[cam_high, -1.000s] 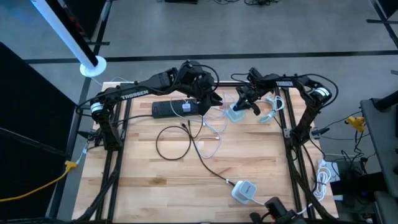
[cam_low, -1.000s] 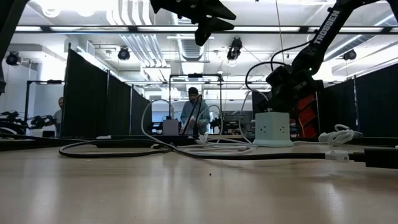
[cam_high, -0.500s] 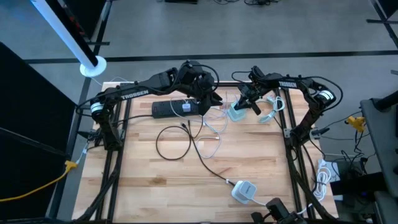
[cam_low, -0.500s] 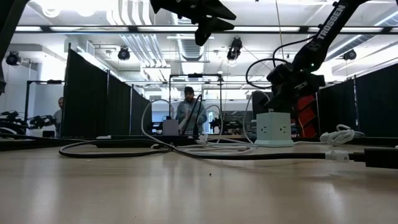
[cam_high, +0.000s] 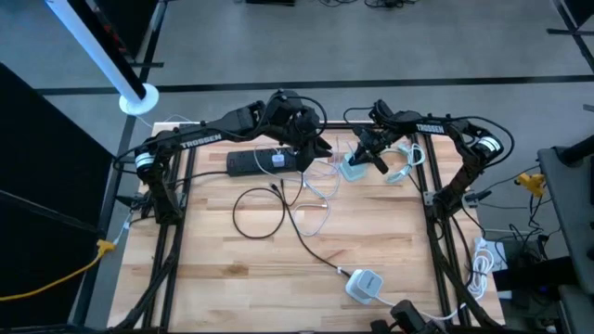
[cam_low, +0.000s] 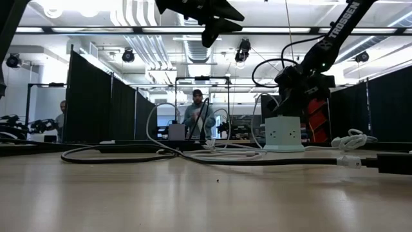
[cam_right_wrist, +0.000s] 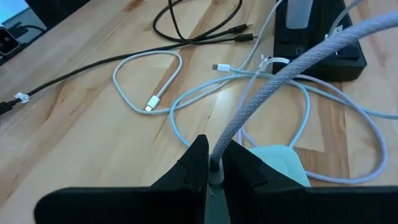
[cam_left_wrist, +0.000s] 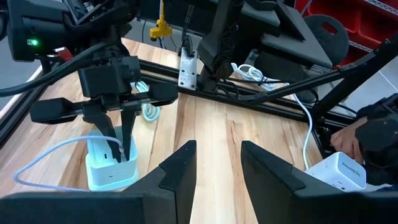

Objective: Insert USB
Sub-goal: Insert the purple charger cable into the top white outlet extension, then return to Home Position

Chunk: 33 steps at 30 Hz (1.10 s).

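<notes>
A pale mint charging hub (cam_high: 351, 170) stands on the table's far middle; it also shows as the hub (cam_low: 283, 134) in the low view and the hub (cam_left_wrist: 111, 169) in the left wrist view. My right gripper (cam_high: 366, 156) hangs right over it, shut on the plug end of a grey braided cable (cam_right_wrist: 292, 59). My left gripper (cam_high: 316, 148) hovers open just left of the hub, high above the table (cam_low: 212, 29), with its fingers (cam_left_wrist: 177, 177) apart and touching nothing. My right gripper pinches the braided cable's plug end (cam_right_wrist: 216, 171) between its two fingers, coming from above and pointing down. The cable rises from the fingers and curves away. In the left wrist view the fingertips (cam_left_wrist: 124, 144) reach the hub's top (cam_left_wrist: 109, 163); whether the plug sits in a port is hidden by the fingers.
A black power strip (cam_high: 263, 160) with a white adapter lies left of the hub. Loose white cables (cam_high: 316, 190) and a black cable loop (cam_high: 258, 211) spread over the middle. A second white hub (cam_high: 365, 283) sits near the near edge. A coiled white cable (cam_high: 406, 165) lies right of the mint hub.
My right gripper has hardly moved over the mint hub, staying shut on the plug. The left arm has kept still.
</notes>
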Each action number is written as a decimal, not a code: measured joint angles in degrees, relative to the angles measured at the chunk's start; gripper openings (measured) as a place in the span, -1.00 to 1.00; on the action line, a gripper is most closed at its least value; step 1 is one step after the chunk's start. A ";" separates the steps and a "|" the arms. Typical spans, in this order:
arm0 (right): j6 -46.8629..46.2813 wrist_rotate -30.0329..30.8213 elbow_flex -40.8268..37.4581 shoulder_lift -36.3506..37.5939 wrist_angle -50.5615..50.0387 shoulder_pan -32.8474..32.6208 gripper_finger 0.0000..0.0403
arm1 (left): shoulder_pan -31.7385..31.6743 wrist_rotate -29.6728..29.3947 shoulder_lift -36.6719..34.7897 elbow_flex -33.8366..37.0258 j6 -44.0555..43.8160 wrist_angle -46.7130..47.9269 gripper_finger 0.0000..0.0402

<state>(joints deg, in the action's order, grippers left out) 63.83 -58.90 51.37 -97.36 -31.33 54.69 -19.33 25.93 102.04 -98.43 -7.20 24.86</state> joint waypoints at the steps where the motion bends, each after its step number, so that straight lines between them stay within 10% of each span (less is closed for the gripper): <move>1: 0.00 0.20 0.00 0.00 0.09 -0.04 -0.92 | 0.00 0.00 0.00 0.00 0.02 0.00 -0.43; 18: -12.34 -3.45 0.26 -0.26 1.12 1.08 -0.87 | 0.00 -0.02 0.00 0.00 -0.74 0.07 -0.43; 33: -20.51 1.79 2.76 9.65 1.66 0.97 0.05 | -0.11 -9.36 -10.42 0.00 1.01 8.60 -0.43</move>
<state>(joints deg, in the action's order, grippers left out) 43.32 -57.11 54.14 -87.71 -29.67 55.66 -19.44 16.57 91.62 -98.43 -6.19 33.47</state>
